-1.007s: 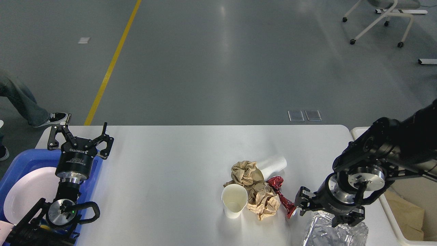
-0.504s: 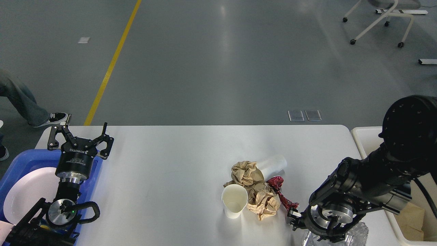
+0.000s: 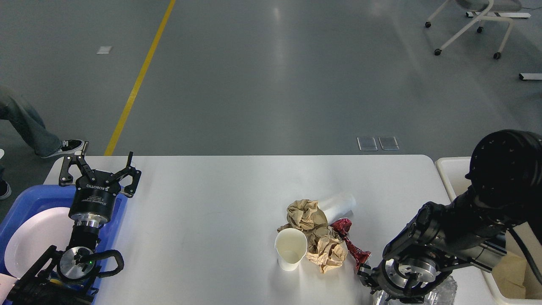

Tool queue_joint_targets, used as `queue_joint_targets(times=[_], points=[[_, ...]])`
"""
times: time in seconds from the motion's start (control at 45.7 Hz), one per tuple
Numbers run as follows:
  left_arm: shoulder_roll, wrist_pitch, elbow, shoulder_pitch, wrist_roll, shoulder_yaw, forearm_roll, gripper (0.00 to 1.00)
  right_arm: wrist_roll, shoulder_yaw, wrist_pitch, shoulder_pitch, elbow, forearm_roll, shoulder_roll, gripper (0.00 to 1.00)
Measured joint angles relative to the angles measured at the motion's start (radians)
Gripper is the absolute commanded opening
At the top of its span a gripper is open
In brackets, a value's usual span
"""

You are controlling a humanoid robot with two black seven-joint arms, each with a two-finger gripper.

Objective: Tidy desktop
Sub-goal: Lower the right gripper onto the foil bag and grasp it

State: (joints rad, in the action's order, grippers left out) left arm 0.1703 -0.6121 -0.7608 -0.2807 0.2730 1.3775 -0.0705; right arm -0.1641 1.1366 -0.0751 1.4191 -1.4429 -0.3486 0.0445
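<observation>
The white table (image 3: 211,220) fills the lower view. Crumpled brown paper (image 3: 315,235), a paper cup (image 3: 290,249) and red foil (image 3: 349,243) lie at 5 o'clock, beside the right gripper (image 3: 365,273), state unclear. The left gripper (image 3: 99,169) is spread apart over the blue tray (image 3: 25,199).

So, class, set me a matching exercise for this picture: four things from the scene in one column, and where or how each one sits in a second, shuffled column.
Things:
1. upright white paper cup
2. round white plate
3. crumpled red foil wrapper
4. translucent plastic cup

Places or states:
A. lying on its side behind the brown paper
B. inside the blue plastic tray
C. standing, mouth up, left of the crumpled brown paper
D. stretched between the paper and the right pincer

Pairs: 1-C, 2-B, 3-D, 4-A
</observation>
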Motion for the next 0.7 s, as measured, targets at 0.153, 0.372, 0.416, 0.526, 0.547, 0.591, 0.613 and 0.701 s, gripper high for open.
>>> queue_joint_targets(times=[0.153, 0.372, 0.416, 0.526, 0.547, 0.591, 0.613, 0.701], points=[[0.000, 0.000, 0.000, 0.000, 0.000, 0.000, 0.000, 0.96, 0.000, 0.000, 0.000, -0.012, 0.001, -0.018, 0.000, 0.00], [0.000, 0.000, 0.000, 0.000, 0.000, 0.000, 0.000, 0.96, 0.001, 0.001, -0.001, -0.011, 0.001, -0.109, 0.000, 0.00], [0.000, 0.000, 0.000, 0.000, 0.000, 0.000, 0.000, 0.96, 0.001, 0.001, -0.001, -0.011, 0.001, -0.113, 0.000, 0.00], [0.000, 0.000, 0.000, 0.000, 0.000, 0.000, 0.000, 0.96, 0.002, 0.003, 0.003, -0.003, 0.000, -0.113, 0.006, 0.00], [0.000, 0.000, 0.000, 0.000, 0.000, 0.000, 0.000, 0.96, 0.001, 0.004, 0.006, 0.001, -0.001, -0.112, 0.008, 0.00], [0.000, 0.000, 0.000, 0.000, 0.000, 0.000, 0.000, 0.96, 0.001, 0.007, 0.013, 0.013, -0.005, -0.111, 0.016, 0.00], [0.000, 0.000, 0.000, 0.000, 0.000, 0.000, 0.000, 0.96, 0.002, 0.009, 0.017, 0.020, -0.008, -0.111, 0.022, 0.00], [0.000, 0.000, 0.000, 0.000, 0.000, 0.000, 0.000, 0.96, 0.001, 0.016, 0.055, 0.074, -0.040, -0.109, 0.067, 0.00]])
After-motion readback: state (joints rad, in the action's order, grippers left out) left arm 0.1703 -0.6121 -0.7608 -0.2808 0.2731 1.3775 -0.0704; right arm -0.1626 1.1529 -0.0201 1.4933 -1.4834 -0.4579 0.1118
